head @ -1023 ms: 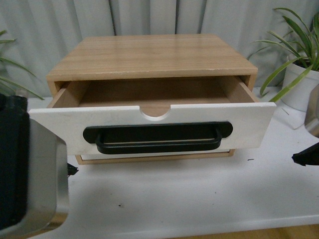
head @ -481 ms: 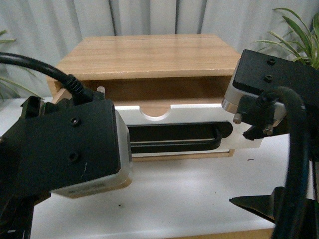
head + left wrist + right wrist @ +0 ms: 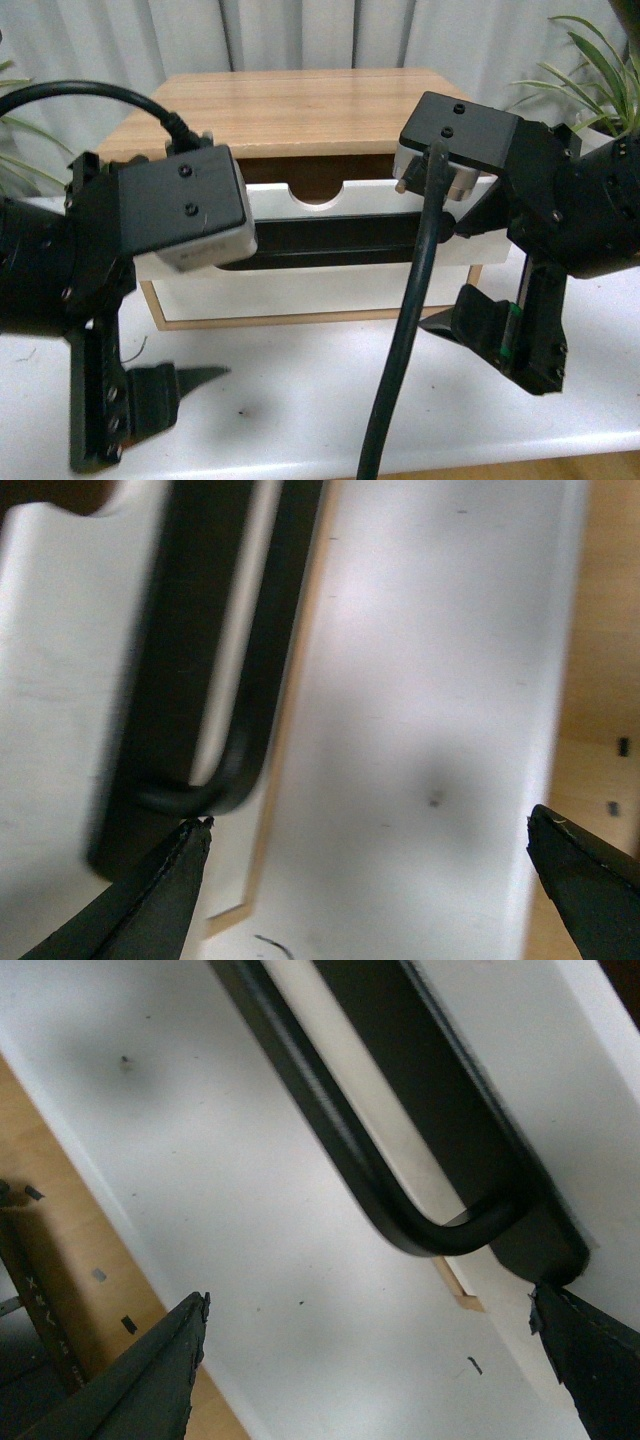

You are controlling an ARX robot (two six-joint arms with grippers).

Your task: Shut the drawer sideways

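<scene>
As both wrist views show, the left claw and the right claw are each spread wide, with nothing held between the fingertips. Bare white table lies under each claw; contact with it cannot be confirmed.

In the left wrist view one fingertip lines up just beside the curved end of the black bar handle of the drawer. Whether it touches cannot be told, as the picture is blurred. In the right wrist view one fingertip sits just beside the handle's other end, with the same uncertainty.

In the front view the left claw hangs low over the table, in front of and below the drawer's left end. The right claw hangs likewise off the right end. The wrist blocks of both arms cover the two ends of the white front; whether they press on it cannot be told. A thick black cable from the right arm hangs across the right part of the handle and front. A second cable loops over the left arm.

The drawer's front stands upright between the two arms, close to the face of the wooden cabinet. A dark strip of interior shows above its top edge and through the semicircular notch. The cabinet stands on the table.

Behind it hangs a pale curtain. A plant stands right of the cabinet, and leaves of another show at the left edge.
</scene>
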